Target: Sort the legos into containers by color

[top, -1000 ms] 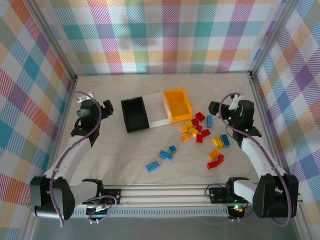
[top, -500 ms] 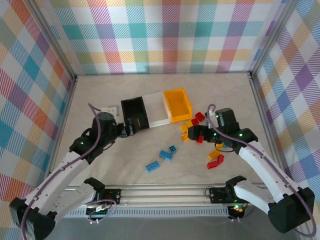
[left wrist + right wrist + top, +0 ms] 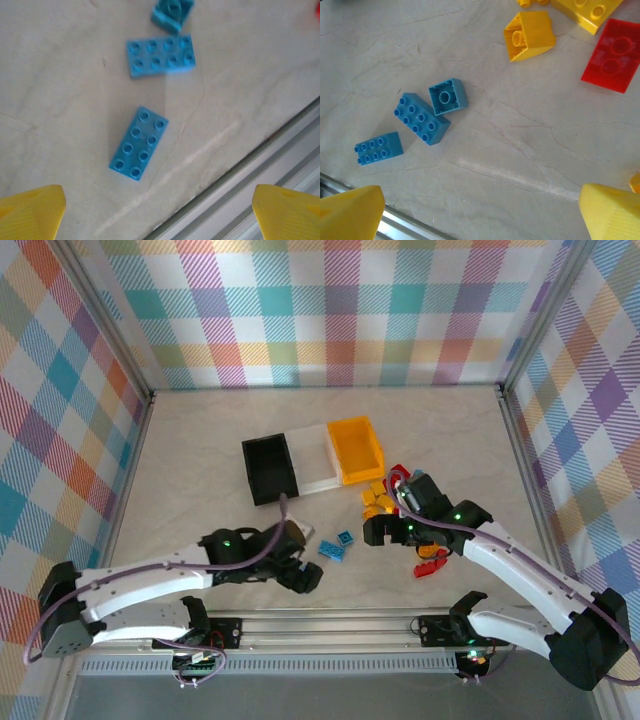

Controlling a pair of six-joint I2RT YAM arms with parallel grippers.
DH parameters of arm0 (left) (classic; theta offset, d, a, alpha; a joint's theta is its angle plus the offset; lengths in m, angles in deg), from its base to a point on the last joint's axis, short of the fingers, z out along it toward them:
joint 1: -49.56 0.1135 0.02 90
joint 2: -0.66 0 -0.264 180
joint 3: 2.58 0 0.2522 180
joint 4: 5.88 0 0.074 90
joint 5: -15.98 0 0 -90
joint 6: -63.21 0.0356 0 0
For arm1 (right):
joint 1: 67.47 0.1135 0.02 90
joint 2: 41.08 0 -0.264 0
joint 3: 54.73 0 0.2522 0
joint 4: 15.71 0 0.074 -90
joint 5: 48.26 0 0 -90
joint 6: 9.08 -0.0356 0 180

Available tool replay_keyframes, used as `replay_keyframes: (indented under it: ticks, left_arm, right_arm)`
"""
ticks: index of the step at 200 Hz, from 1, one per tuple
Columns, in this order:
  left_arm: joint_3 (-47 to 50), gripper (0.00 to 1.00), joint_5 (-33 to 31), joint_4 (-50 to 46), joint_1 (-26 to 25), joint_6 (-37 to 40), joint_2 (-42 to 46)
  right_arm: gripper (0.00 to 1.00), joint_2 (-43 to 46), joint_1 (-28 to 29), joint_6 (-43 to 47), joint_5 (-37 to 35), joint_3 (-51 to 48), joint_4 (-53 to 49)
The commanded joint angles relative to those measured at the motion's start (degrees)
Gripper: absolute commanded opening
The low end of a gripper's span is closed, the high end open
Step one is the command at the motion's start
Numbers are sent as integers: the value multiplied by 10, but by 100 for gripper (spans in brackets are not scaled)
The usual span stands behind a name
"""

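Top external view: the left gripper (image 3: 300, 576) hovers low over the counter (image 3: 190, 470) near the front rail, just beside the blue bricks (image 3: 331, 550). In the left wrist view its jaws are spread wide and empty, and a blue eight-stud brick (image 3: 139, 143) lies flat ahead of them. The right gripper (image 3: 378, 532), likewise spread and empty, hangs beside the red and yellow bricks (image 3: 385, 498). Behind them, the black bin (image 3: 270, 469), clear bin (image 3: 312, 462) and yellow-orange bin (image 3: 355, 449) stand in a row.

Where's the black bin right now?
In the top view, the black bin sits left of centre, leftmost in the row of three, with the clear bin directly beside it on its right.
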Motion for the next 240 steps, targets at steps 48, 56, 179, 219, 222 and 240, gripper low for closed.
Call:
replay_keyframes:
  ticks: [48, 56, 179, 219, 222, 240]
  left_arm:
    - [23, 87, -13, 33, -27, 22, -94]
    - [26, 87, -13, 38, -27, 27, -100]
    - [27, 81, 24, 95, 26, 84, -191]
    - [31, 74, 34, 105, 42, 88, -216]
    - [30, 74, 34, 106, 42, 87, -217]
    - [26, 70, 37, 107, 41, 88, -224]
  right_arm:
    - [100, 63, -32, -19, -38, -9, -12]
    - [100, 67, -35, -20, -35, -12, -10]
    - [100, 52, -37, -29, 2, -36, 39]
    - [100, 53, -37, -30, 4, -40, 45]
    - [100, 52, -37, -31, 4, -41, 46]
    - [100, 49, -37, -33, 7, -44, 53]
